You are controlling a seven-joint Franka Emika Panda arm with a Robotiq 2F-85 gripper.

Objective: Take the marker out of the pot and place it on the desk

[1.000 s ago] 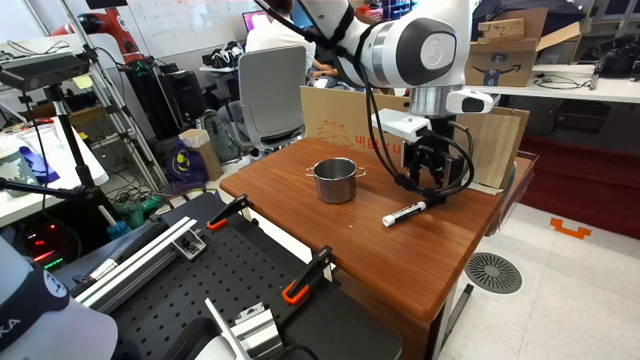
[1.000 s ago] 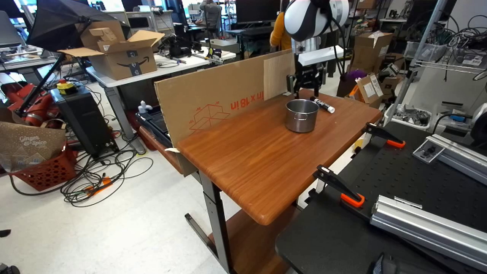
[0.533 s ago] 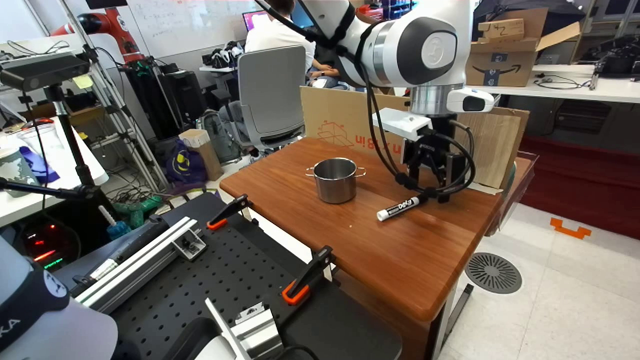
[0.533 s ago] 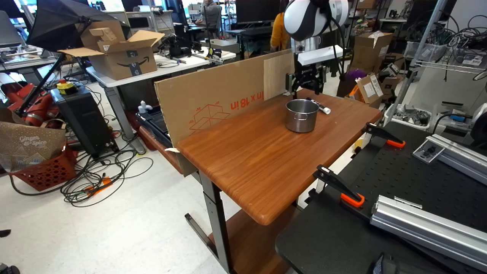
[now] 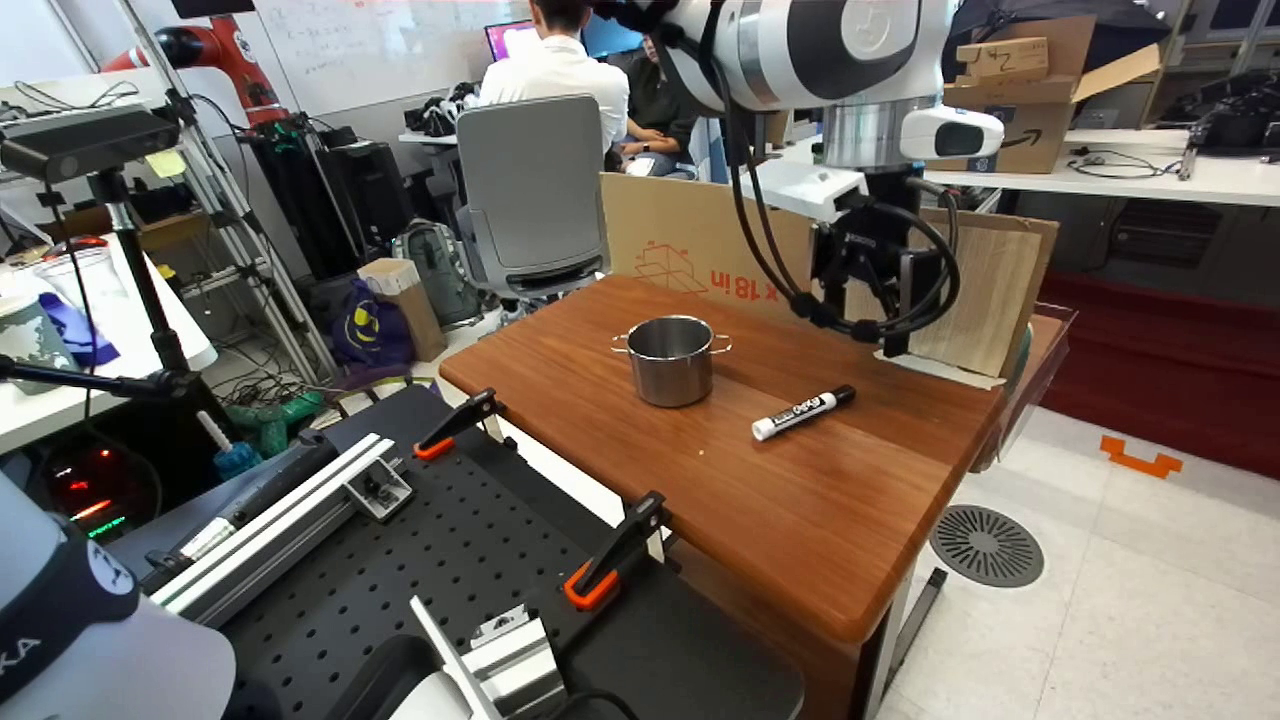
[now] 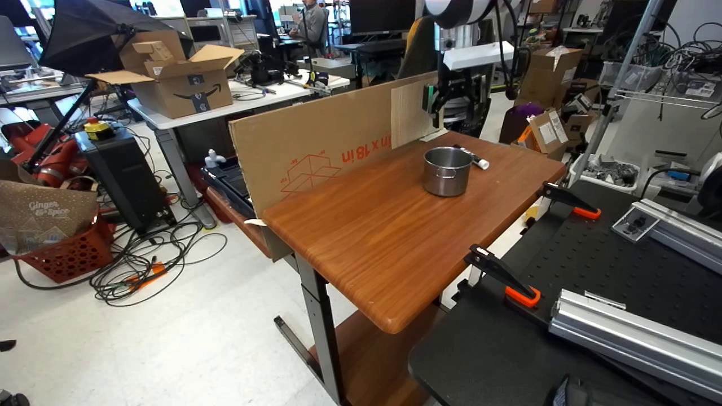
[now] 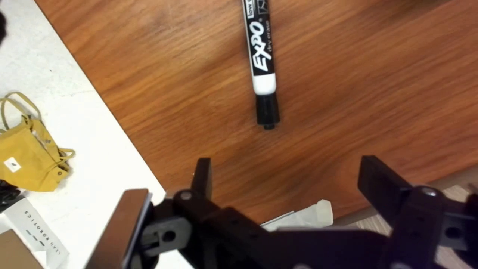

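The marker (image 5: pixel 803 413), black and white with a black cap, lies flat on the reddish-brown desk (image 5: pixel 600 320), beside the pot and apart from it. It shows in the wrist view (image 7: pixel 261 52) with its cap toward my gripper, and partly behind the pot in an exterior view (image 6: pixel 480 162). The grey metal pot (image 5: pixel 672 370) stands upright on the desk; it also shows in an exterior view (image 6: pixel 445 177). My gripper (image 7: pixel 285 160) is open, with nothing between its fingers. It hangs above the desk near the cardboard, past the cap end of the marker (image 5: pixel 866 325).
A cardboard panel (image 5: pixel 700 230) with a wood-look piece (image 5: pixel 975 300) stands along the desk's far edge. White tape (image 7: pixel 306 216) lies at its foot. A black perforated table (image 5: pixel 430 560) with clamps (image 5: pixel 620 545) adjoins the near edge. Cables (image 5: pixel 880 325) loop round the gripper.
The marker has shifted and rolled slightly and now lies free on the desk. My gripper was down at its cap end; it has let go and risen away. The pot has not moved.
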